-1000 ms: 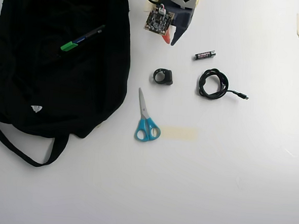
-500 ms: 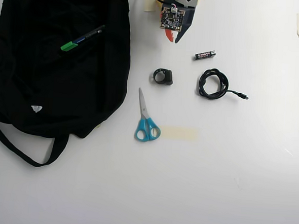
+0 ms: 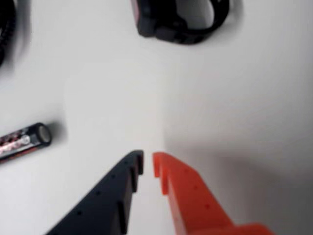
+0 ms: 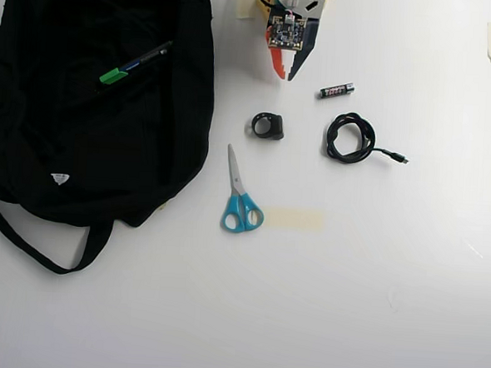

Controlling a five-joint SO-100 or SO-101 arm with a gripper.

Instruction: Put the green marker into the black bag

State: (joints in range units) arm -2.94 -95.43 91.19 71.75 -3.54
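In the overhead view the black bag lies at the left of the white table, with its strap trailing toward the front. The green marker lies slanted on the bag's upper part, green cap toward the lower left. I cannot tell whether it rests on the fabric or in an opening. My gripper is at the top centre, to the right of the bag and apart from it. Its black and orange fingers are nearly together and hold nothing, as the wrist view also shows. The bag and the marker are out of the wrist view.
A small black battery lies just right of the gripper. A black ring-shaped object, a coiled black cable and blue-handled scissors lie in front of it. A tape strip is on the table.
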